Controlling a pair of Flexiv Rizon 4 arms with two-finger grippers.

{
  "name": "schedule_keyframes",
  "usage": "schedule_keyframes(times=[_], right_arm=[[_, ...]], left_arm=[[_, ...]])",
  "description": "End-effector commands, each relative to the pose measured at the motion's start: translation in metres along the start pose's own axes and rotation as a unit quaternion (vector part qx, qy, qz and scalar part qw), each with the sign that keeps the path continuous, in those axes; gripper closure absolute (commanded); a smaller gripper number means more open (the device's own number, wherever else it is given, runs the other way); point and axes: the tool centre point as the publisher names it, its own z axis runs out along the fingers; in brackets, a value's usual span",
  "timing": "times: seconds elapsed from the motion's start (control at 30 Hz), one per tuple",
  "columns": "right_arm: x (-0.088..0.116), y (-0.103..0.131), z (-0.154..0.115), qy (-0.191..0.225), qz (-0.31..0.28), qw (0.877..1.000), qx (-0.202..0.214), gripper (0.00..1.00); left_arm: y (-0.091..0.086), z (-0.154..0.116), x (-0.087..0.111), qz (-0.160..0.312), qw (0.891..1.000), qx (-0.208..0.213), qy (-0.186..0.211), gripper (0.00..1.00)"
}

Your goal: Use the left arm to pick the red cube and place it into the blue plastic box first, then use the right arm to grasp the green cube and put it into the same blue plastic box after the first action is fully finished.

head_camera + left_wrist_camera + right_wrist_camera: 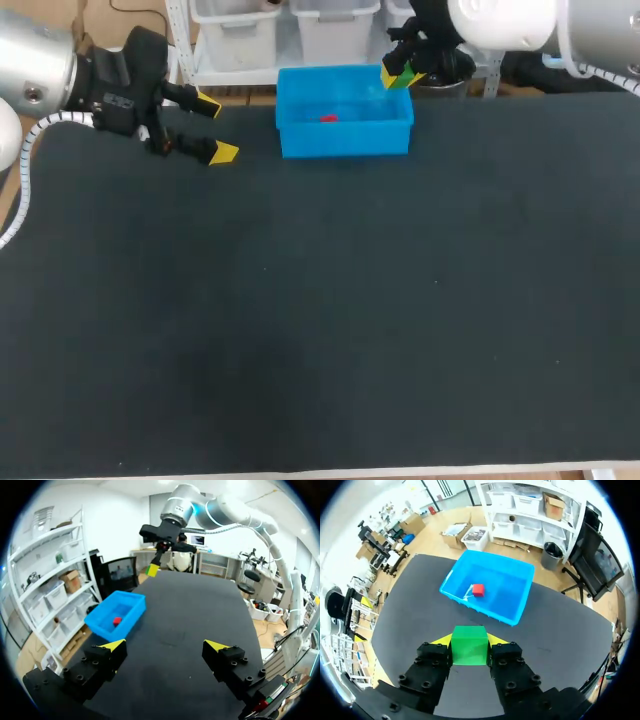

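Red cube's in, green one's up in the air
Red cube [328, 118] lies inside the blue plastic box [345, 142] at the tabletop's [320, 320] far edge. Right gripper [398, 76] pinches the green cube [469, 645] up by the box's far right corner. Left gripper [215, 128] hangs wide open and empty near the far left corner.

The blue plastic box [345, 140] stands at the middle of the table's [320, 330] far edge, open-topped, with the red cube [328, 118] on its floor. The right gripper [398, 76], clamping the green cube [469, 645], hangs over the box's far right corner. The left gripper [214, 129], fingers spread, sits beside the box toward the far left corner. Bare surface runs from the box to the near edge.
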Motion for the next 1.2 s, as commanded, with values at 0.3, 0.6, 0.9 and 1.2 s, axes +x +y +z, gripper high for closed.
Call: schedule_keyframes(times=[0.3,0.6,0.9,1.2], right_arm=[[-0.024,-0.023,0.018,-0.012,-0.016,0.995,-0.096,1.00],[-0.043,-0.035,0.039,-0.003,-0.030,0.993,-0.112,1.00],[-0.059,-0.043,0.058,0.018,-0.045,0.992,-0.113,1.00],[-0.070,-0.054,0.072,0.029,-0.047,0.992,-0.111,1.00]], left_arm=[[0.001,0.000,0.001,0.002,1.000,0.001,-0.002,0.00],[0.001,0.000,0.001,0.002,1.000,0.001,-0.002,0.00],[0.001,0.000,0.001,0.002,1.000,0.001,-0.002,0.00],[0.001,0.000,0.001,0.002,1.000,0.001,-0.002,0.00]])
